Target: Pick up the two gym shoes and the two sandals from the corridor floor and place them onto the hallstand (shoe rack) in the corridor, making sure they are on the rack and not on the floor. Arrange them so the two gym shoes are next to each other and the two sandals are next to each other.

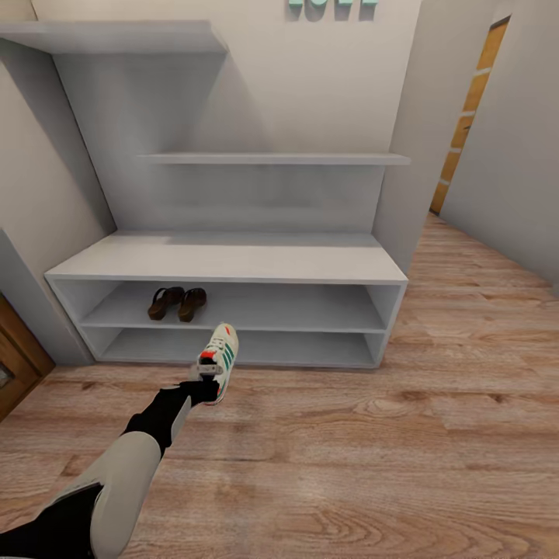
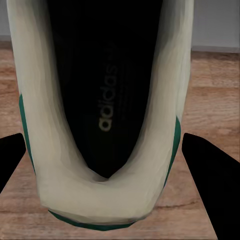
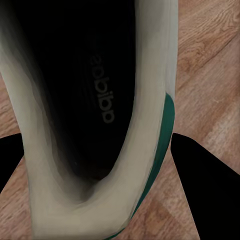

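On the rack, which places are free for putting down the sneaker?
Free: the bench top of the hallstand, the middle shelf right of the sandals, and the bottom shelf. Crowded: the middle shelf's left part. The left gripper holds the gym shoe before the bottom shelf.

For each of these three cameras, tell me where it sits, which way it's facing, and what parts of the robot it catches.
Head view: on the robot's head, looking forward and down at the pale grey hallstand; the left arm holds a cream-white sneaker with green stripes.
Left wrist view: near the left gripper, looking along its dark fingers into that sneaker's opening.
Right wrist view: near the right gripper, looking into a second cream-white sneaker.
Shared: all three show the light brown wood-plank floor.
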You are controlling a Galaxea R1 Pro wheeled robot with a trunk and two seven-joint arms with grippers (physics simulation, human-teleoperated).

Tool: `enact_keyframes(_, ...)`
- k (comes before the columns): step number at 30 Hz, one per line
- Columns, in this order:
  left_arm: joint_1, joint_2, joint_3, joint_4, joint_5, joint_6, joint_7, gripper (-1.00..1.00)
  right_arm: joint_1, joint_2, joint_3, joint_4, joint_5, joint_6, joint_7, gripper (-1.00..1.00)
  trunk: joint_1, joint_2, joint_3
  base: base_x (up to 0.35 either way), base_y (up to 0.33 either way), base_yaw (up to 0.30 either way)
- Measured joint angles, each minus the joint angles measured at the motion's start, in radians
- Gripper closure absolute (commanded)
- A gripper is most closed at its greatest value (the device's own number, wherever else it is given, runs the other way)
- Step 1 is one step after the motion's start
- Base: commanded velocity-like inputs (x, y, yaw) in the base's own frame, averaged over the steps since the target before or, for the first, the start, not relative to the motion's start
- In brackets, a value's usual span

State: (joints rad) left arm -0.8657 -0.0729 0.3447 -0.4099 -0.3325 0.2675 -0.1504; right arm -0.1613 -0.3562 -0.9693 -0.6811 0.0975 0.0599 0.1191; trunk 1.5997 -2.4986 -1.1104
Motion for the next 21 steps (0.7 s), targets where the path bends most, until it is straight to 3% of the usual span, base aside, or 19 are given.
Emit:
enact_keyframes(6, 0.004, 0.000, 0.001, 0.000, 0.000, 0.004, 0.001, 1.00, 0.000, 0.001, 0.000, 0.000, 0.000, 0.000, 0.000, 1.00, 0.000, 0.000, 0.000, 0.000, -0.002, 0.000)
enact_keyframes(15, 0.009, 0.001, 0.001, 0.000, 0.000, -0.004, 0.003, 1.00, 0.000, 0.001, 0.000, 0.001, 0.000, 0.000, 0.000, 1.00, 0.000, 0.000, 0.000, 0.021, -0.231, 0.000)
enact_keyframes(21, 0.010, 0.001, 0.001, 0.000, 0.000, -0.005, 0.003, 1.00, 0.000, 0.001, 0.000, 0.001, 0.000, 0.000, 0.000, 1.00, 0.000, 0.000, 0.000, 0.183, -0.222, 0.000)
